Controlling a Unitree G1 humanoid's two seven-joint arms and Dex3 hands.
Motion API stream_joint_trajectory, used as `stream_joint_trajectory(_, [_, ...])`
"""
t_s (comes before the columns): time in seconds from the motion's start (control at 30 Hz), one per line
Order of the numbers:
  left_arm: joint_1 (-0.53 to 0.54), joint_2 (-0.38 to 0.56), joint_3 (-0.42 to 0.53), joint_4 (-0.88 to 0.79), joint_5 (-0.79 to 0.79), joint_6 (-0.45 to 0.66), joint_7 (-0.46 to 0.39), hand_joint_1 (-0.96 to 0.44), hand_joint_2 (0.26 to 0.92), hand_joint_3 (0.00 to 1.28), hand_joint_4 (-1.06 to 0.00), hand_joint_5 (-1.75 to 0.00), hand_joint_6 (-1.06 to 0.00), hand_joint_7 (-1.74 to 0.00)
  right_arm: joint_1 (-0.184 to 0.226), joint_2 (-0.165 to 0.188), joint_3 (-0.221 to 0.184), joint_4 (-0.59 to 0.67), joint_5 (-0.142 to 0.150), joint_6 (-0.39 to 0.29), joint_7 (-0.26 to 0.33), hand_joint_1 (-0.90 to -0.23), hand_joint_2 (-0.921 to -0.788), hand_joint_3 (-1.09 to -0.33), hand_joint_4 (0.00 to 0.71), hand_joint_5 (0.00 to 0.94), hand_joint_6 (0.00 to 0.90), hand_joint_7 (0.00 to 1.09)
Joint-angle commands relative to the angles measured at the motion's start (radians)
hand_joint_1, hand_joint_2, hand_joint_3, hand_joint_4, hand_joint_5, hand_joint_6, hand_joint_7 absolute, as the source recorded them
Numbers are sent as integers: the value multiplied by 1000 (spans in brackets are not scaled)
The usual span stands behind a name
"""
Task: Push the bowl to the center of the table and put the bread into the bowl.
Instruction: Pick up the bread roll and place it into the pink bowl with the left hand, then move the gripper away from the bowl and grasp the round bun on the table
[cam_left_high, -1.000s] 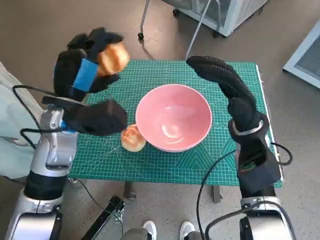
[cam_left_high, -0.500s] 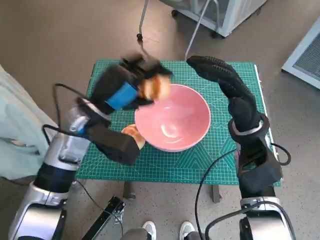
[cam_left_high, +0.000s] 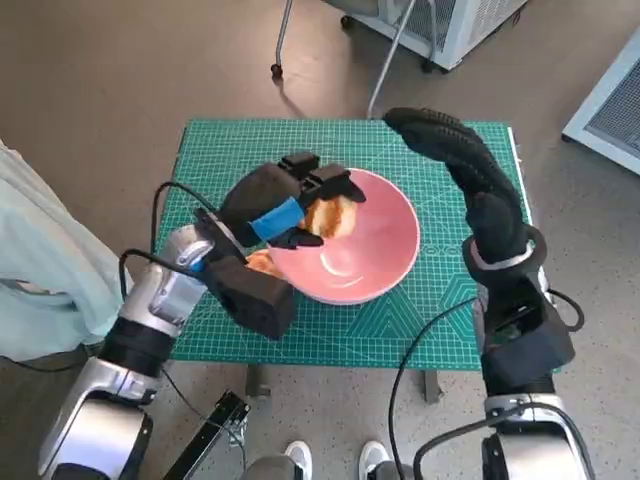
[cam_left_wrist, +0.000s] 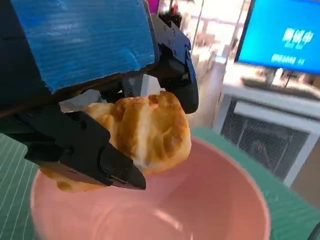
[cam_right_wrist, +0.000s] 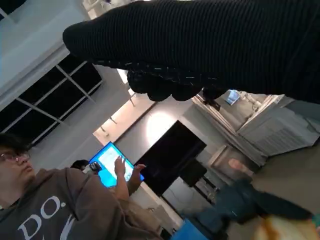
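On my feed the table (cam_left_high: 440, 320) carried the pink bowl (cam_left_high: 380, 250) near its middle. My right hand (cam_left_high: 450, 150) hovered beside it, fingers loose, empty — my left hand (cam_left_high: 285, 205) gripped the bread (cam_left_high: 330, 216) over the bowl.

Left hand (cam_left_wrist: 95, 95) grips bread (cam_left_wrist: 145, 130) (over pink bowl (cam_left_wrist: 235, 200)).

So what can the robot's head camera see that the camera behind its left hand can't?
Only the head view shows the right hand raised over the table's far edge, a second bread lying beside the bowl, and the whole green mat. Only the left wrist view shows a blue screen in the room and the fingers close up. Both show the left hand holding a bread over the pink bowl.
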Motion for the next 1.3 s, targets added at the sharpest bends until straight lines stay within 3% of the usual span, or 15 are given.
stream_joint_trajectory(0.03, [-20, 24, -23, -57, -52, 109, -228, -188, 857, 154, -117, -309, -115, -509, 32, -7, -5, -2, 8, 5, 3, -644, -921, -857, -1, 459, -1, 781])
stream_joint_trajectory(0.13, [-21, 42, -17, -97, -72, 121, -304, -252, 841, 101, -38, -100, -40, -274, 32, -8, -7, 1, 8, 1, 2, -648, -921, -855, -1, 458, -1, 778])
stream_joint_trajectory(0.23, [-10, 56, 0, -142, -87, 132, -344, -292, 830, 76, -12, -32, -20, -206, 29, -8, -10, 8, 9, -3, 2, -653, -921, -852, -1, 457, -1, 777])
stream_joint_trajectory(0.4, [26, 74, 30, -210, -100, 143, -345, -339, 839, 41, -1, -5, -3, -226, 26, -6, -13, 12, 6, -5, 1, -659, -921, -850, -1, 457, -1, 776])
stream_joint_trajectory(0.67, [96, 123, 107, -292, -182, 66, -337, -418, 861, 11, -18, -7, -7, -347, 21, -2, -13, 26, 7, -11, 4, -652, -921, -851, -1, 458, -1, 777])
stream_joint_trajectory(1.0, [255, 213, 246, -462, -262, 21, -312, -459, 843, 0, -77, -29, -49, -408, 19, -7, -14, 35, 22, -17, 11, -662, -921, -851, -1, 455, -1, 776])
stream_joint_trajectory(1.3, [393, 269, 327, -489, -278, -7, -287, -464, 842, 0, -94, -20, -82, -375, 15, -8, -12, 36, 54, -13, 34, -650, -921, -853, -1, 443, -1, 770])
